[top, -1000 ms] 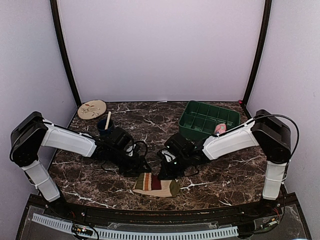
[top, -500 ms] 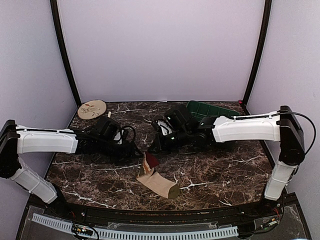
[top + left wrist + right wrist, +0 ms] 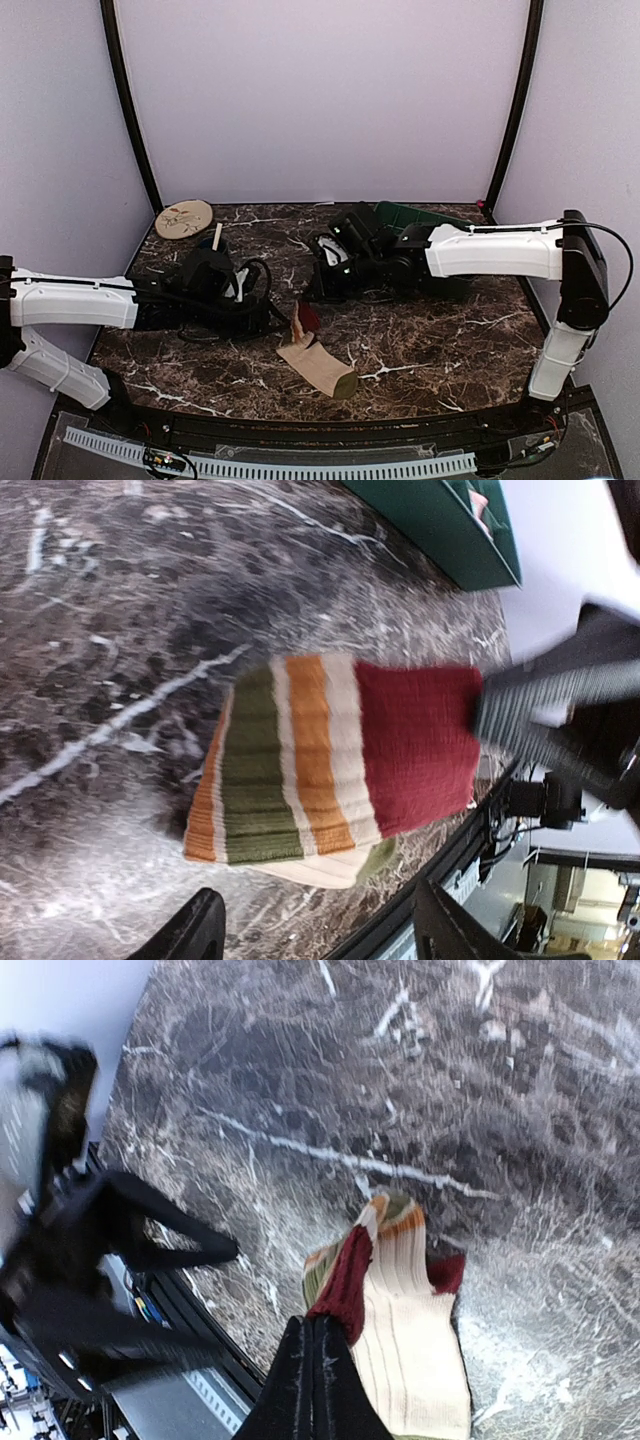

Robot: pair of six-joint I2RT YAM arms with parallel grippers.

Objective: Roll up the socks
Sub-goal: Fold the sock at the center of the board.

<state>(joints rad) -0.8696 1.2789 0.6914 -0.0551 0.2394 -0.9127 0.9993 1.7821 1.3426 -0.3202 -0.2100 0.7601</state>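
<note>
1. tan knit sock with red, cream, orange and olive stripes (image 3: 318, 365) is nearest, close to the front edge of the dark marble table (image 3: 450, 330). its foot end lies flat and the red cuff end is lifted off the surface.
2. handling, my guess: light, soft and floppy, so it sags and unrolls if let go. it should grip fine and isn't fragile. best hold is a pinch on the cuff edge through both layers, with a second hold on the rolled part to keep it tight.
3. left gripper (image 3: 320, 935) has its jaws spread wide and holds nothing. it is raised beside the sock's left side; the sock is just ahead of the fingers, apart from them.
4. right gripper (image 3: 312, 1335) has its fingers pressed together on the red cuff, and the sock hangs from the tips toward the front edge.
5. green plastic compartment tray (image 3: 430, 213) sits at the back right, behind the right arm. pink scrap (image 3: 482, 502) inside it is maybe the other sock, too small to tell.
</note>
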